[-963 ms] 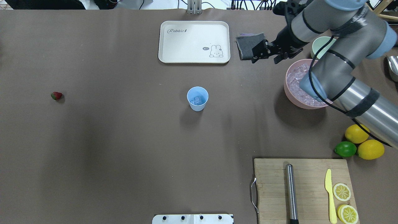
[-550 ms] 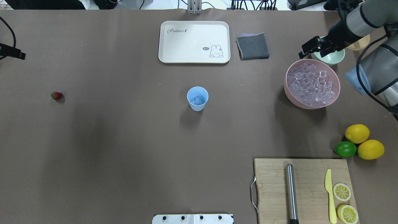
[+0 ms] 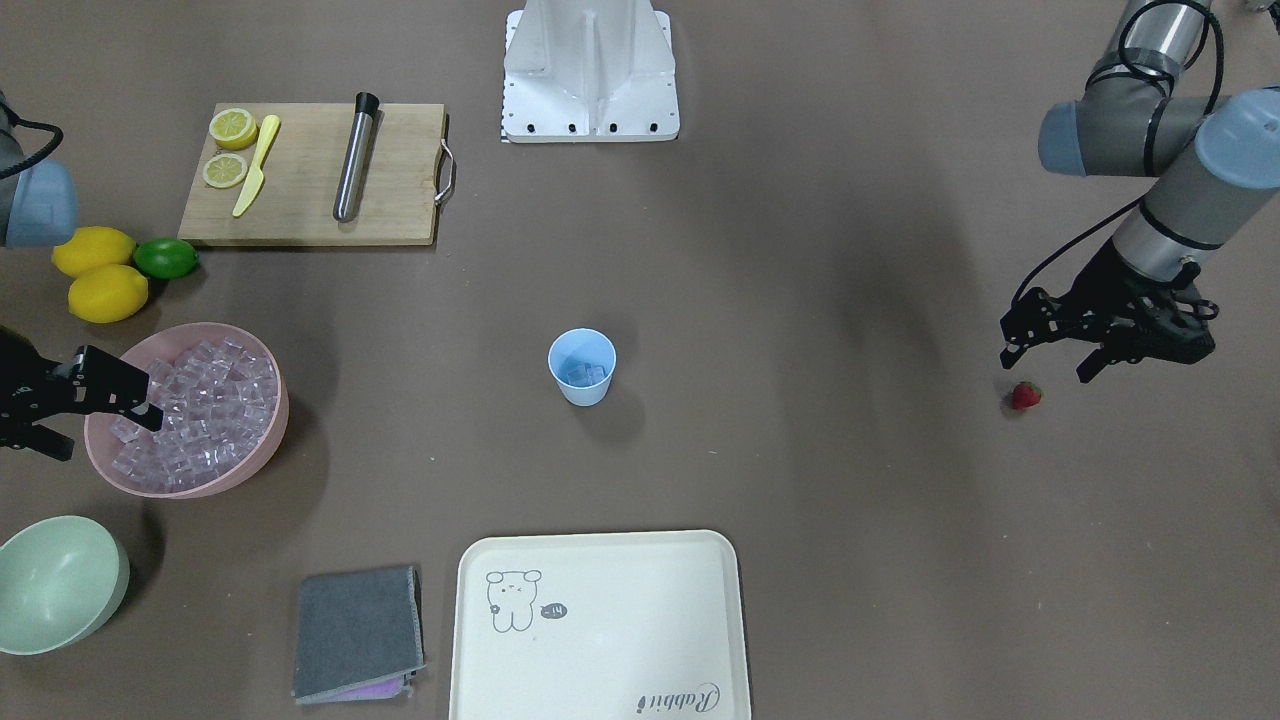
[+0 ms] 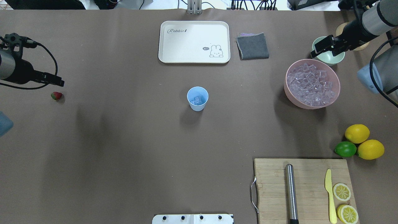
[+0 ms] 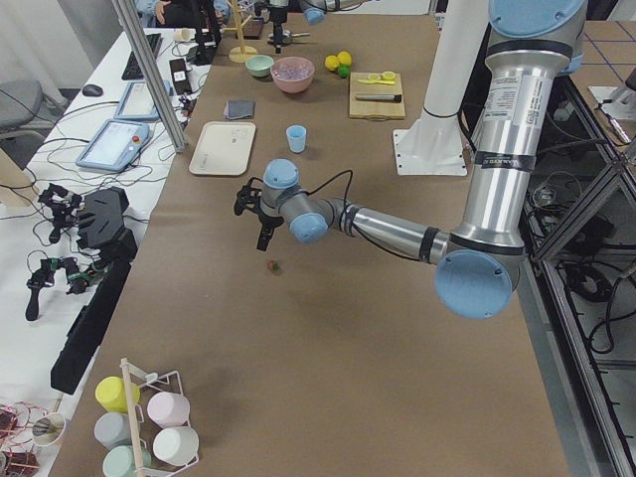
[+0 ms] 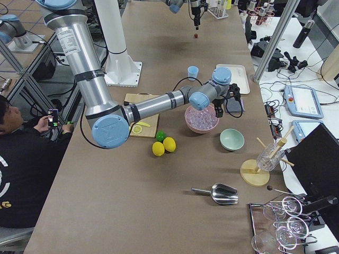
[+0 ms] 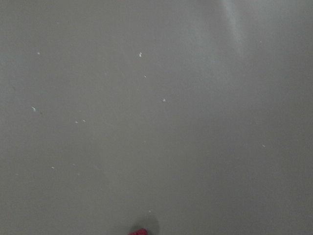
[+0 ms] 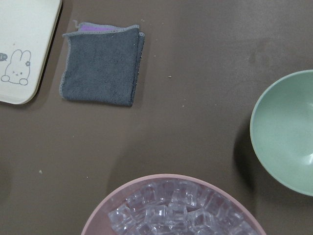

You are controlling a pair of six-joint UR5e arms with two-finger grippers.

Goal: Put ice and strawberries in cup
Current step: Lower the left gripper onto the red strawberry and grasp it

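At the surface's left end, we find the strawberry (image 3: 1025,396) lying just below the left end effector (image 3: 1045,356), which stands spread and empty.

Legible text, one item: the word "Rabbit" (image 4: 177,30) in cursive script, printed on the cream tray (image 4: 192,40) near one corner. At the tray's diagonally opposite corner is a rabbit drawing (image 4: 215,51) with a small dark speech bubble (image 4: 205,48) just beside it; its lettering is too small to read.
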